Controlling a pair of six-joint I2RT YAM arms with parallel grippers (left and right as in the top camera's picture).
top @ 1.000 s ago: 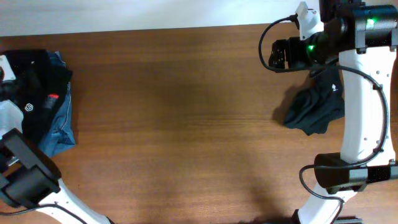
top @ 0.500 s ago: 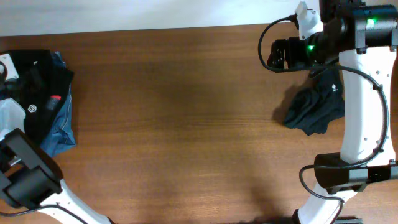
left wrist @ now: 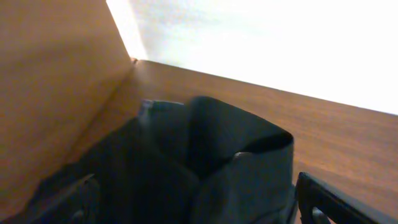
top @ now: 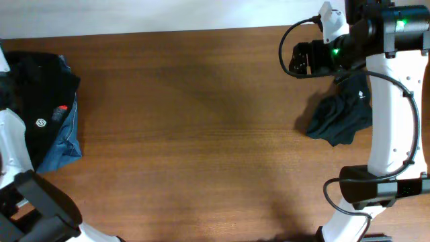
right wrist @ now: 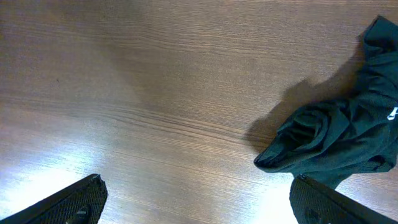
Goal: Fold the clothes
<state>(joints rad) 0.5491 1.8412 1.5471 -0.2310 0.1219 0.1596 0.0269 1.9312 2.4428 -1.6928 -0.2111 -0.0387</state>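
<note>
The left tool (left wrist: 196, 186) is seen with its fingers spread wide. A black shirt (left wrist: 205, 155) is bunched below them, though it cannot be told from the dim wrist view whether the fabric is touched. From overhead, the shirt is shown heaped on blue denim (top: 66, 138) at the far left edge of the surface (top: 201, 134), and a small white logo (top: 39, 123) is visible on it. The right tool (right wrist: 196, 186) is likewise spread, above bare wood. A crumpled black garment (right wrist: 336, 137) is found near it, towards the right edge.
</note>
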